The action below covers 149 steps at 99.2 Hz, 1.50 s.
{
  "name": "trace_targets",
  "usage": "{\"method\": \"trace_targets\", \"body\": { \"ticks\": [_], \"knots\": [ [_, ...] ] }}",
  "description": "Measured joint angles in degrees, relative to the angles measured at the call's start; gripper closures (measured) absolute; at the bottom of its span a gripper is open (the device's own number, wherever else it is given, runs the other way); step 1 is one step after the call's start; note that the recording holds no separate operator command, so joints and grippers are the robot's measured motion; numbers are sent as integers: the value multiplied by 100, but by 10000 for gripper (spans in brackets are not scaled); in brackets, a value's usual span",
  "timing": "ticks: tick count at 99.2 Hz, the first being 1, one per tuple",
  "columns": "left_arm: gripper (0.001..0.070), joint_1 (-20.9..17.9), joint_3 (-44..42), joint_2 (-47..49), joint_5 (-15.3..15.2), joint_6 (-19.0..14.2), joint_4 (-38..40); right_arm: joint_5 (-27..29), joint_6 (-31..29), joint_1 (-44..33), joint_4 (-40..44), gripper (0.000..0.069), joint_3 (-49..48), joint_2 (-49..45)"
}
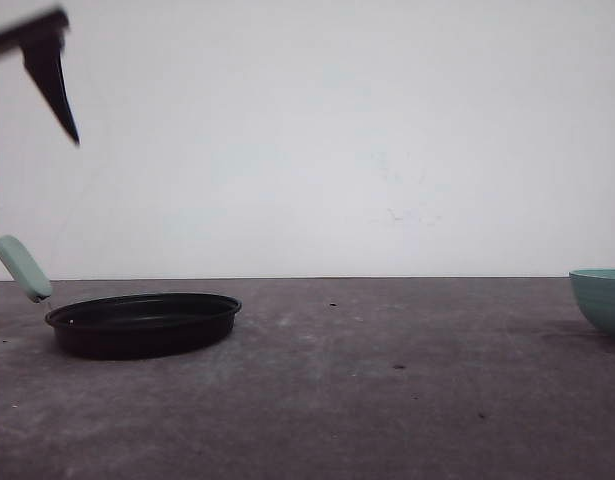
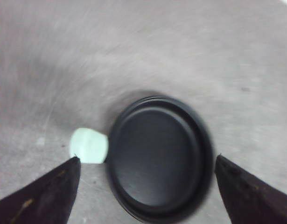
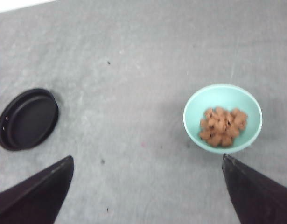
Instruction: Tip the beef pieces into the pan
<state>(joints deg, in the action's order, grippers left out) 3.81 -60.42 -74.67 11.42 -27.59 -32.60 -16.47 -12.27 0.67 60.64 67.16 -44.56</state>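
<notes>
The black pan (image 1: pixel 142 322) sits empty on the table's left side, its mint-green handle (image 1: pixel 22 268) pointing up and to the left. High above it my left gripper (image 2: pixel 148 157) hangs open, looking straight down on the pan (image 2: pixel 157 156) and its handle (image 2: pixel 88 145). One of its dark fingers (image 1: pixel 55 85) shows at the front view's top left. The beef pieces (image 3: pixel 222 126) lie heaped in a teal bowl (image 3: pixel 222 100) on the right. My right gripper (image 3: pixel 147 157) is open and well above the table, with the bowl off to one side and the pan (image 3: pixel 27 119) far to the other.
The teal bowl (image 1: pixel 602 298) stands at the right edge of the front view. Grey table (image 1: pixel 387 380) stretches bare between the pan and the bowl. A white wall rises behind the table's far edge.
</notes>
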Motion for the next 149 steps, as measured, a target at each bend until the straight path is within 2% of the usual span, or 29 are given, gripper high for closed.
{"method": "trace_targets", "body": {
  "ticks": [19,67,75,114,135,149],
  "knots": [
    [161,0,437,-363,-120,-251,448,0,0,0,164,58,0,267],
    [167,-4,691,-1679,-208,-396,1449,173,0,-2,645,58,0,459],
    [220,-4,691,-1797,-208,-420,1539,173,0,-2,649,58,0,470],
    [629,-2,684,-1875,-203,-481,1987,186,-17,0,649,77,0,479],
    [636,7,680,-1873,-192,-483,2041,470,-20,0,570,84,0,479],
    [638,7,682,-1777,81,-481,2063,625,-13,-2,389,85,0,479]
  ]
}}
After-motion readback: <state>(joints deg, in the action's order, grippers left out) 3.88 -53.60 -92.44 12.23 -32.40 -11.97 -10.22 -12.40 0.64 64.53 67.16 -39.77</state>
